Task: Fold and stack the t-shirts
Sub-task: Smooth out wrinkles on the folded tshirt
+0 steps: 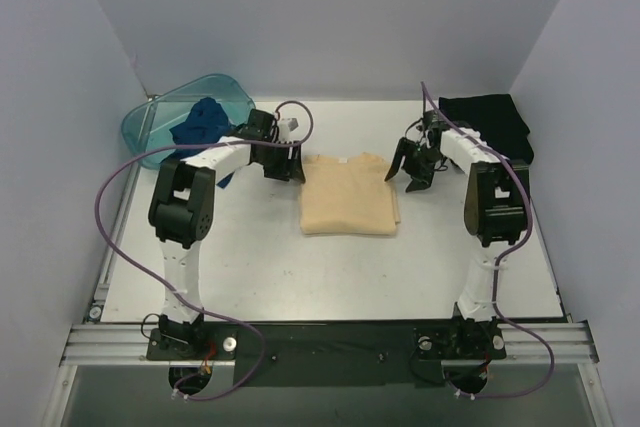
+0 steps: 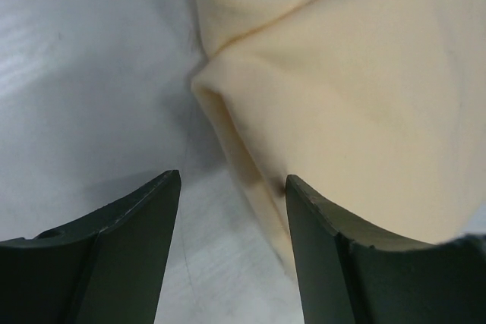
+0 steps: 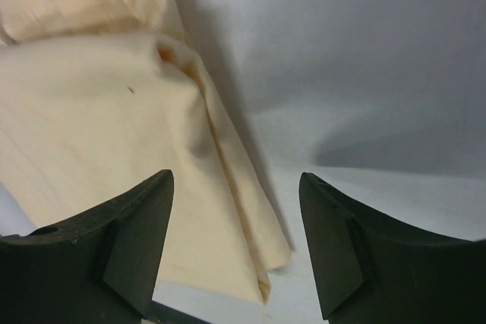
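Three shirts are in sight. The tan shirt (image 1: 348, 195) lies folded flat at the middle of the bench (image 1: 300, 277), a near-square block slightly longer from left to right than from near to far; its neck opening sits at the far edge, pointing away from the arm bases; its sides are tucked in. The black shirt (image 1: 490, 117) lies folded at the far right corner, behind the right arm; the blue shirt (image 1: 203, 122) sits crumpled in the teal basin (image 1: 140, 127) at the far left corner, with no clear axis to it.

The left pincer (image 1: 283, 162) is low at the tan shirt's far left corner; its jaws stand apart and clamp nothing. From the left wrist, the left pincer (image 2: 231, 187) shows dark fingers spread, with the folded edge of the tan shirt (image 2: 364, 96) running down into the gap and under one finger, bare bench (image 2: 76, 73) to the other side.

The right pincer (image 1: 410, 169) is just beside the shirt's far right corner, its jaws likewise apart and empty. From the right wrist, the right pincer (image 3: 235, 184) shows the layered edge of the tan shirt (image 3: 91, 127) lying on the bench (image 3: 380, 210) between the fingers, closer to one of them; cloth is loose, not gripped.
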You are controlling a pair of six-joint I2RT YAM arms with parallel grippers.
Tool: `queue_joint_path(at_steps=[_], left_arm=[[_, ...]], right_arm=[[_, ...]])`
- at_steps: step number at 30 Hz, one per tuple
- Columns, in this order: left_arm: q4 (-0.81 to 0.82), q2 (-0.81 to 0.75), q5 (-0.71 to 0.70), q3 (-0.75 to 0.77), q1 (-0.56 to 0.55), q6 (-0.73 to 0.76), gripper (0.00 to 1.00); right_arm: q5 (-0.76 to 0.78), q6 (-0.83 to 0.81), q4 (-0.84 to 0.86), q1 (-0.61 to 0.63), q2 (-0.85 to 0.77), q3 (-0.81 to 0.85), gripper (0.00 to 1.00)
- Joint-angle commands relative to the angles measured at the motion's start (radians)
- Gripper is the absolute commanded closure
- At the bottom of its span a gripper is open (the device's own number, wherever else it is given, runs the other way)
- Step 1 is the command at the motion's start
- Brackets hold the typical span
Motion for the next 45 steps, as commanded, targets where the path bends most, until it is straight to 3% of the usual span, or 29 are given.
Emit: queue_joint_path(at_steps=[1, 4, 8, 9, 11, 13, 16, 17, 19, 23, 31, 39, 44, 45], left_arm=[[0.054, -0.178, -0.014, -0.132, -0.003, -0.104, 0.3], [0.032, -0.252, -0.067, -0.177, -0.054, -0.091, 0.3], [-0.079, -0.284, -0.035, -0.085, -0.111, -0.037, 0.46], [-0.106, -0.287, -0.015, -0.071, -0.118, -0.037, 0.56], [-0.111, -0.293, 0.04, -0.065, -0.151, -0.037, 0.74], [-0.059, -0.29, 0.103, -0.111, -0.187, -0.057, 0.82], [0.05, -0.275, 0.146, -0.22, -0.229, -0.114, 0.84], [0.086, -0.258, 0.143, -0.231, -0.241, -0.112, 0.84], [0.093, -0.227, 0.125, -0.237, -0.249, -0.108, 0.84], [0.095, -0.194, 0.091, -0.258, -0.241, -0.071, 0.84], [-0.037, -0.215, 0.04, -0.382, -0.151, 0.076, 0.86], [-0.168, -0.286, 0.086, -0.271, -0.111, 0.211, 0.84], [-0.16, -0.307, 0.259, -0.162, -0.23, 0.178, 0.83], [-0.133, -0.301, 0.278, -0.165, -0.244, 0.099, 0.83]], right_arm=[[-0.029, -0.072, -0.071, 0.011, -0.11, -0.133, 0.37], [-0.028, -0.066, -0.071, 0.024, -0.11, -0.167, 0.36], [0.072, -0.072, -0.082, 0.067, -0.243, -0.188, 0.43], [0.109, -0.072, -0.086, 0.08, -0.268, -0.187, 0.46], [0.165, -0.058, -0.099, 0.098, -0.346, -0.193, 0.54], [0.187, -0.032, -0.096, 0.129, -0.41, -0.217, 0.66], [0.16, 0.02, -0.032, 0.185, -0.458, -0.295, 0.96], [0.061, 0.061, 0.005, 0.21, -0.461, -0.32, 1.0], [-0.105, 0.124, 0.137, 0.23, -0.431, -0.391, 1.0], [-0.23, 0.19, 0.268, 0.239, -0.332, -0.478, 1.0], [-0.163, 0.146, 0.227, 0.075, -0.286, -0.632, 1.0], [-0.098, 0.056, 0.043, 0.101, -0.384, -0.511, 1.0], [-0.169, 0.091, 0.048, 0.231, -0.363, -0.311, 1.0], [-0.21, 0.141, 0.077, 0.253, -0.36, -0.303, 1.0]])
